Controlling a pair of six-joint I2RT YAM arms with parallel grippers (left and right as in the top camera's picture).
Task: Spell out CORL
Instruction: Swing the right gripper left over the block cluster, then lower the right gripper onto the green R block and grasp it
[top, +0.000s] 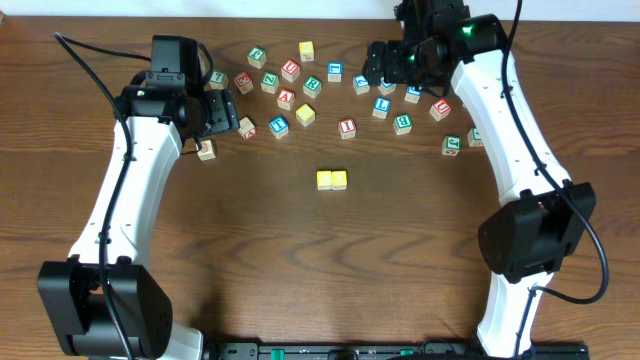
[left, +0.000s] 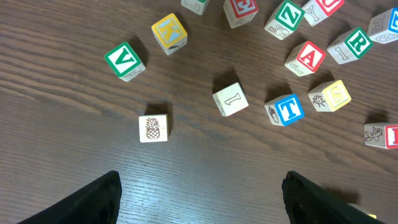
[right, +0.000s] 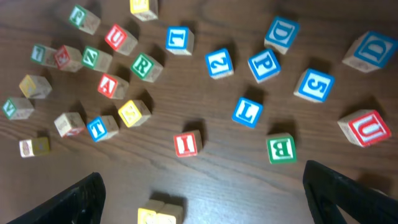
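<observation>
Two yellow wooden letter blocks (top: 332, 179) set touching at centre of brown wooden table (top: 300, 260). Left gripper (left: 205, 205) held spread, empty, near white pineapple block (left: 153, 129); right gripper (right: 208, 196) likewise.

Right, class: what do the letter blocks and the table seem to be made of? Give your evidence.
Blocks: probably pale unvarnished wood with printed coloured letters; the bare cream faces and edges show it. Table: dark brown wood or wood-look laminate, fairly matt; long grain lines run across it.
</observation>
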